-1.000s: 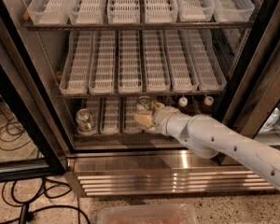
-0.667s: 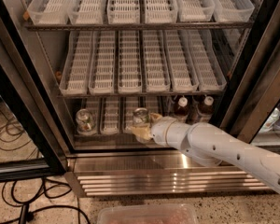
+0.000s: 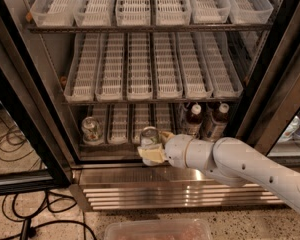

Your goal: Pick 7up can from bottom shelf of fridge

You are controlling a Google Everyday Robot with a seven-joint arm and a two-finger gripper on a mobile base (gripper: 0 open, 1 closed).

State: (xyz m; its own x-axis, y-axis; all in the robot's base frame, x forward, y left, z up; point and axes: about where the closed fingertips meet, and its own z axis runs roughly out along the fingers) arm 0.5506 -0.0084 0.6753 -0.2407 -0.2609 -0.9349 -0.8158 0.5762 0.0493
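The fridge [image 3: 285, 59] stands open. On its bottom shelf [image 3: 119, 124], my gripper [image 3: 158, 145] comes in from the right on a white arm. It is shut on the 7up can [image 3: 150, 135], a small can with a shiny silver top. One pale finger [image 3: 152, 156] lies across the front of the can and the other is at its right side. The can is held at the shelf's front edge, about the middle lane. A second similar can [image 3: 91, 129] stands in a lane at the far left of the same shelf.
Two brown-liquid bottles [image 3: 193, 118] [image 3: 218, 118] with white caps stand at the right of the bottom shelf, just behind my wrist. White slotted trays [image 3: 140, 69] fill the upper shelves. The steel base grille [image 3: 180, 190] lies below, a clear plastic container [image 3: 157, 230] on the floor, cables [image 3: 10, 144] at left.
My gripper has drawn back toward the front edge of the shelf and down in the view, and the 7up can has come along with it out of its lane.
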